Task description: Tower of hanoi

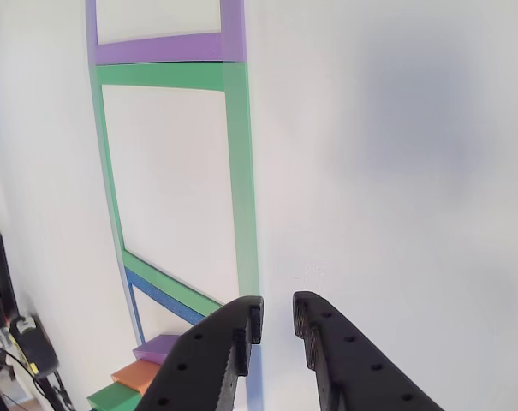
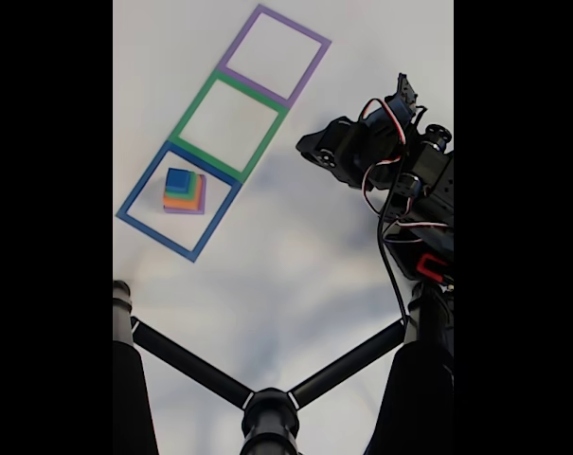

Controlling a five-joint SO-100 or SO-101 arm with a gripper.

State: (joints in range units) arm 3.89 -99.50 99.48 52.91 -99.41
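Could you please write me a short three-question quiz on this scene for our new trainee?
1. True or false: the tower of hanoi stands inside the green frame.
2. Which block tops the stack? A) purple B) orange C) blue
3. Fill in: in the fixed view, the gripper hangs to the ____ of the three frames.

Key:
1. False. It stands inside the blue frame, the one nearest the camera stand; the green frame and the purple frame hold nothing.
2. C. The order from the bottom is purple, orange, green, blue.
3. Right. It holds nothing, and its jaws stand slightly apart over the white table.
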